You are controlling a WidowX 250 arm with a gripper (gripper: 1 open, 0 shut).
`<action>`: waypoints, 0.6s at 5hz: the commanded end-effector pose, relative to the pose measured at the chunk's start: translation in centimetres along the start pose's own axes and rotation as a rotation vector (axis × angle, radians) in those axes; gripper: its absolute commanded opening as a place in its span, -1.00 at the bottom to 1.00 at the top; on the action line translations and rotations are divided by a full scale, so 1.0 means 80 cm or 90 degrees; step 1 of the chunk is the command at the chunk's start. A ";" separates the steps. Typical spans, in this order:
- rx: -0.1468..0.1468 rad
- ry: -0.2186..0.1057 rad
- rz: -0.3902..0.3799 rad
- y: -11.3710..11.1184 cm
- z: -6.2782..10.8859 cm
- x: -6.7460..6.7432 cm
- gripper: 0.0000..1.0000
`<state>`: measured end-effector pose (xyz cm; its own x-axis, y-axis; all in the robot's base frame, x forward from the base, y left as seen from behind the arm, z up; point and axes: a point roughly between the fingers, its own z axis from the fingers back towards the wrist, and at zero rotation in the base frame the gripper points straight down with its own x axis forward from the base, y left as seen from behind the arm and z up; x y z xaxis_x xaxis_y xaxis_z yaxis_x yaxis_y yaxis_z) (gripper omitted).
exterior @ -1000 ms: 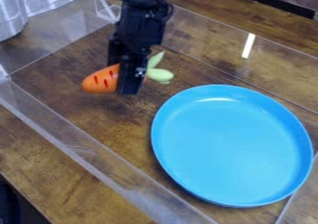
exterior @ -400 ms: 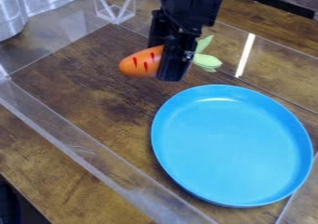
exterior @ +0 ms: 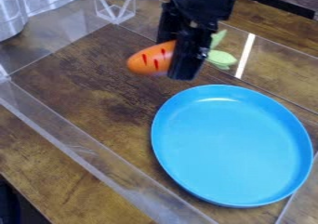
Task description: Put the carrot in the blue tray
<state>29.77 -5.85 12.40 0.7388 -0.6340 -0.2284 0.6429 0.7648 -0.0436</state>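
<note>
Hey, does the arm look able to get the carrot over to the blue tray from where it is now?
Probably yes. The gripper is shut on the carrot and holds it clear of the table, up and left of the blue tray. The tray is bare, and nothing stands between the two.

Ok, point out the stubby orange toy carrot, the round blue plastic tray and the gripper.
stubby orange toy carrot (exterior: 152, 58), camera view, orange body
round blue plastic tray (exterior: 231, 144), camera view, bare floor
gripper (exterior: 188, 68), camera view, between its fingers
</note>
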 end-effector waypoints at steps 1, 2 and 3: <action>0.037 -0.069 -0.020 -0.036 0.046 0.007 -1.00; 0.036 -0.074 -0.042 -0.066 0.046 0.022 -1.00; 0.036 -0.075 -0.047 -0.079 0.042 0.031 -1.00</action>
<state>27.93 -12.10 13.23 0.7018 -0.6877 -0.1860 0.6959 0.7176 -0.0277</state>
